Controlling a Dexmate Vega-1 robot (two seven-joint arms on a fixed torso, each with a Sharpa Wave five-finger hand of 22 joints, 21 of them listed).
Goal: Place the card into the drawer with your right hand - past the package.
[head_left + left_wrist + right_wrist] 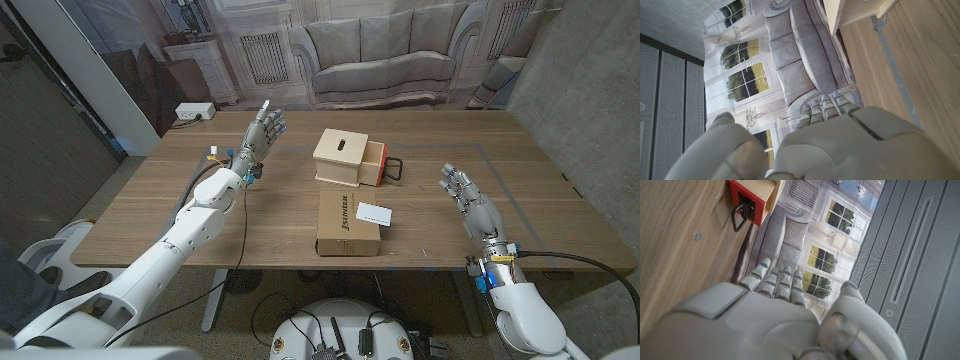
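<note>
From where I sit nothing of the job is done yet, as far as I can judge. Starting at the left, my left hand is raised over the table well clear of everything, fingers straight and spread, holding nothing; I have no use for it in this task and mean to leave it parked there. Moving toward the middle, the wooden box stands at the far side with its red-fronted drawer pulled out toward the right, the black handle sticking out; I cannot see into the drawer well enough to say what is inside. Just in front of the box lies the brown cardboard package, and the white card rests on its right part, overhanging the right edge a little, untouched. Farther right, my right hand hovers above the table near the card but apart from it, fingers extended and loose, gripping nothing. What is left is the whole sequence: bring the right hand over to the card, pinch it off the package, carry it beyond the package to the open drawer and let it go inside.
</note>
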